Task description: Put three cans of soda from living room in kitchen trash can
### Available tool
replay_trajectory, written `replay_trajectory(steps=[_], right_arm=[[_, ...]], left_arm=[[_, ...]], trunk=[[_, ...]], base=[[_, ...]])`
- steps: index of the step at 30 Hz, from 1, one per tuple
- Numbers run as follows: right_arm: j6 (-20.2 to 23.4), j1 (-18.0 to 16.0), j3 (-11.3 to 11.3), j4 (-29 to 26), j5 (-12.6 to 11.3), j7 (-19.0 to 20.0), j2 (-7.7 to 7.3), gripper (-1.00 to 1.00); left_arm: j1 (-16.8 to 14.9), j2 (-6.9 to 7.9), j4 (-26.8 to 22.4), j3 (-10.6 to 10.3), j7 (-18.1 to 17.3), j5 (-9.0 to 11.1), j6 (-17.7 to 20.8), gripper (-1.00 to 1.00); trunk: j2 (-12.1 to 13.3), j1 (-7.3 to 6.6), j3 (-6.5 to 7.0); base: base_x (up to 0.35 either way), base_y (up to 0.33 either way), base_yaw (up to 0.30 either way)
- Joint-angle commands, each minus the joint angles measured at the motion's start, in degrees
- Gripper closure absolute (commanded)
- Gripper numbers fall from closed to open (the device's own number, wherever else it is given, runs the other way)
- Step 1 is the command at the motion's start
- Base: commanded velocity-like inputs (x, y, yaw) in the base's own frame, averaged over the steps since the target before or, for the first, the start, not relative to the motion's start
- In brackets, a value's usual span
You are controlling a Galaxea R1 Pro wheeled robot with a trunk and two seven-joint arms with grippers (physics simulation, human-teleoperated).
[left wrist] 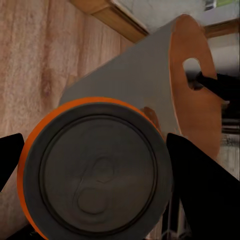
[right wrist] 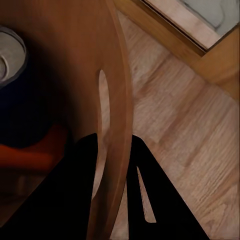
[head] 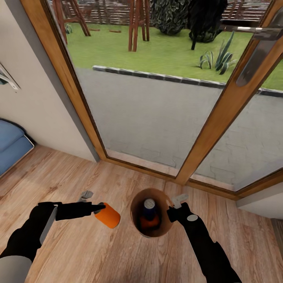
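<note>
Sideways, orange can toward bin

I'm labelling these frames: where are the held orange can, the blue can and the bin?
Orange soda can [head: 109,215], head view, on its orange side.
Blue soda can [head: 149,204], head view, on its silver top.
Trash can [left wrist: 130,75], left wrist view, on its grey outer wall.

Wood floor, glass doors

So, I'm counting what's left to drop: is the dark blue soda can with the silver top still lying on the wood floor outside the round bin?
No, the dark blue can stands inside the brown-lined bin.
</note>
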Motion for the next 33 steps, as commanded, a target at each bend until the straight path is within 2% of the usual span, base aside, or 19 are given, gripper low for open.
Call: replay_trajectory(steps=[1, 2, 4, 6, 10, 12, 19, 30, 33], right_arm=[[0.0, 0.0, 0.0, 0.5, -0.8, 0.2, -0.11, 1.00], [-1.1, 0.0, 0.0, 1.7, -0.7, 0.2, -0.52, 1.00], [-1.4, 0.0, 0.0, 2.0, -0.7, 0.2, -0.62, 1.00], [-1.6, 0.0, 0.0, 2.1, -0.7, 0.1, -0.68, 1.00], [-1.9, 0.0, 0.0, 2.2, -0.8, 0.0, -0.72, 1.00], [-2.4, 0.0, 0.0, 2.4, -0.8, 0.0, -0.73, 1.00], [-3.8, 0.0, 0.0, 4.1, -0.8, 0.0, -0.73, 1.00], [-4.5, 0.0, 0.0, 4.4, -0.8, 0.1, -0.73, 1.00], [-4.5, 0.0, 0.0, 4.4, -0.8, 0.1, -0.73, 1.00]], left_arm=[[0.0, 0.22, 0.0, 0.0, -0.9, 0.0, 0.0, 1.00], [0.0, 0.90, -0.1, 0.0, -2.3, 0.0, 0.0, 1.00], [0.0, 1.11, -0.1, 0.0, -2.6, 0.2, 0.0, 1.00], [0.0, 1.19, -0.1, 0.0, -3.2, 0.3, 0.1, 1.00], [0.0, 1.24, -0.1, 0.1, -6.8, 0.1, 0.4, 1.00], [0.0, 1.31, -0.1, 0.1, -9.8, 0.1, 0.4, 1.00], [0.0, 1.30, -0.1, 0.1, -14.8, 0.0, 0.3, 1.00], [0.0, 1.32, -0.1, 0.1, -16.7, 0.4, 0.3, 1.00], [0.0, 1.55, -0.1, 0.1, -19.5, 0.1, 0.3, 1.00]], trunk=[[0.0, 0.00, 0.01], [0.0, 0.00, 0.01], [0.0, 0.00, 0.01], [0.0, 0.00, 0.01], [0.0, 0.00, 0.01], [0.0, 0.00, 0.01], [0.0, 0.00, 0.01], [0.0, 0.00, 0.01], [0.0, 0.00, 0.01]], base=[[0.000, 0.000, 0.000], [0.000, 0.000, 0.000], [0.000, 0.000, 0.000], [0.000, 0.000, 0.000], [0.000, 0.000, 0.000], [0.000, 0.000, 0.000], [0.000, 0.000, 0.000], [0.000, 0.000, 0.000], [0.000, 0.000, 0.000]])
